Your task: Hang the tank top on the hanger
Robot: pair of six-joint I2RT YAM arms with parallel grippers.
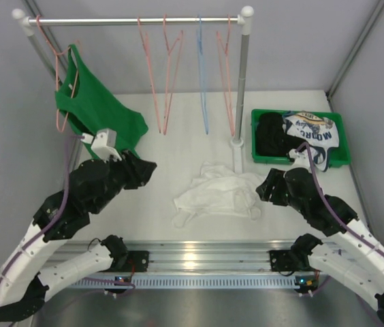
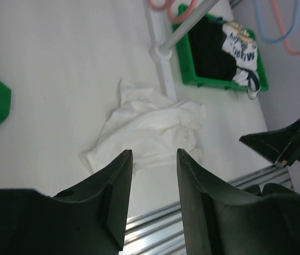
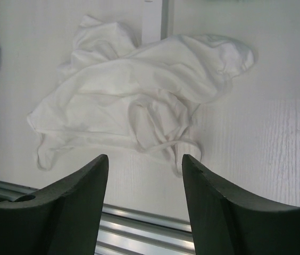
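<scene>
1. Rail [image 1: 131, 21]: grey bar across the top of the overhead frame, carried at right on an upright post [image 1: 242, 82] that stands on the table [image 1: 171, 153].
2. Green tank top [image 1: 97, 112]: upper left, hung from the rail on a pink hanger, its lower hem draped onto the table.
3. Left gripper [image 1: 149, 169]: left of centre, just below the green top's hem. Its wrist view shows the jaws [image 2: 154, 154] moderately apart with nothing between them, aimed toward the white cloth and clear of it.
4. Pink wire hangers [image 1: 156, 82]: bare, hooked on the rail at upper centre. A further bare pink one [image 1: 226, 75] hangs close to the post. Which of them belongs to the task cannot be told.
5. Tank top [image 1: 216, 191]: white, crumpled in a loose heap on the table at centre, just below the post's foot, between the two grippers, held by neither. One narrow strap loops out at its right edge.
6. Blue hanger [image 1: 202, 82]: on the rail, between the pink ones.
7. Right gripper [image 1: 263, 185]: right of centre, close beside the heap's right edge. Wrist view: jaws [image 3: 146, 159] wide, nothing between them, the white cloth [image 3: 139, 101] lying ahead of the tips.
8. Green bin [image 1: 254, 136]: right of frame, beside the post. It holds a black garment [image 1: 272, 136] and a white garment with blue lettering [image 1: 312, 133], the latter spilling over the near rim.
</scene>
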